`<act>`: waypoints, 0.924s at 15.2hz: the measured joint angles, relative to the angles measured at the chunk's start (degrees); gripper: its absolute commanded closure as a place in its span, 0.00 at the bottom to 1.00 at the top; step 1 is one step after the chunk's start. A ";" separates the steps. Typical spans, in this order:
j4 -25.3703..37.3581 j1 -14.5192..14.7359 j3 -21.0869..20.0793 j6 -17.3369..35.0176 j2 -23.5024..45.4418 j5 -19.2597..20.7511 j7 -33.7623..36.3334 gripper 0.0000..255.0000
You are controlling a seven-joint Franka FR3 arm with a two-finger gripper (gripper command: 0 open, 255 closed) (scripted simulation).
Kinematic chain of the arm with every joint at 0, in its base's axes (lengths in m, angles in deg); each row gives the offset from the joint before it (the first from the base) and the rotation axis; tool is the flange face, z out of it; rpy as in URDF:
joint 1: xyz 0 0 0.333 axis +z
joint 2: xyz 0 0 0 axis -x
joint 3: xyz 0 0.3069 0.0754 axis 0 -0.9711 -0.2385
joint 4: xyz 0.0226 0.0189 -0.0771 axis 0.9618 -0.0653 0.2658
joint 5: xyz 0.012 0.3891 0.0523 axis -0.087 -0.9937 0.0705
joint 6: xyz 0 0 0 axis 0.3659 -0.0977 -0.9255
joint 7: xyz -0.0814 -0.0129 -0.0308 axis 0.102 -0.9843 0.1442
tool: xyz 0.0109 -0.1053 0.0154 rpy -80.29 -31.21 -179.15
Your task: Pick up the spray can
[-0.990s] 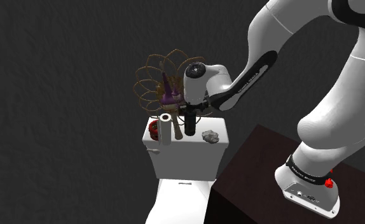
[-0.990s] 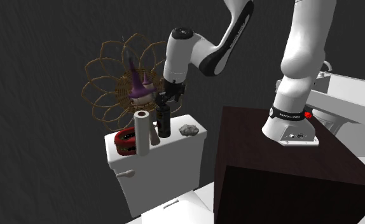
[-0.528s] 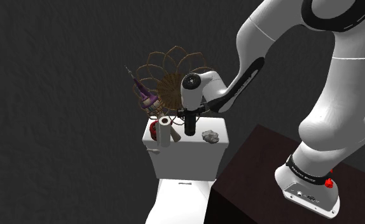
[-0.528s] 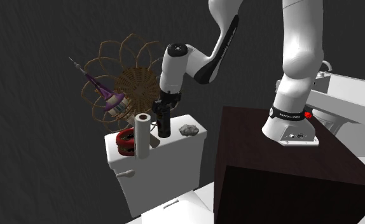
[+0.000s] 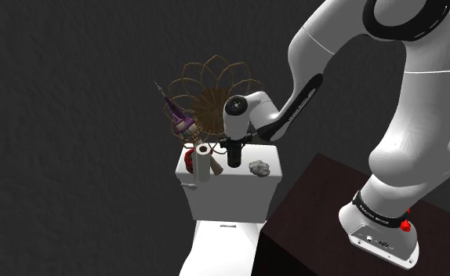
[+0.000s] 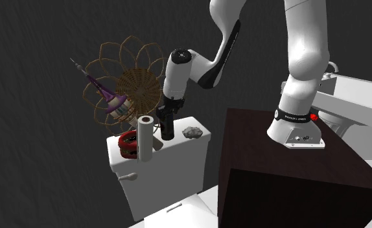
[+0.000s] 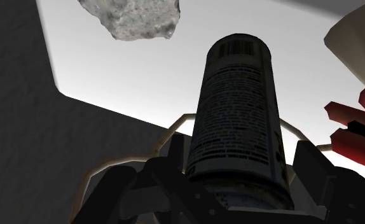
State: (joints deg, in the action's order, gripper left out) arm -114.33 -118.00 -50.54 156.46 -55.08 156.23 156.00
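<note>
Shoulder view behind stand [image 5: 310,208], second exterior perhaps lower, both facing toilet tank [image 5: 231,197], wrist view close.

On the toilet tank [image 5: 230,190] I have a row, from the shoulder view's left: a small low object [image 5: 189,159], a paper roll [image 5: 204,162], the spray can [image 5: 234,154] and a lump [image 5: 259,167]. The can is between the roll and the lump. A wicker ornament [image 5: 215,98] is behind and above the tank, and the stand [image 5: 317,231] is at the toilet's right in that view.
</note>
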 measured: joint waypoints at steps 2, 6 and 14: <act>0.02 0.02 0.00 0.00 0.02 0.03 0.02 1.00; 0.06 0.01 -0.02 0.01 0.05 -0.02 -0.04 1.00; -1.70 -2.36 -2.84 0.07 -5.64 -7.72 -6.42 1.00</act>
State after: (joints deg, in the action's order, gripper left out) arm -116.03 -120.36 -53.38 156.53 -60.72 148.50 149.58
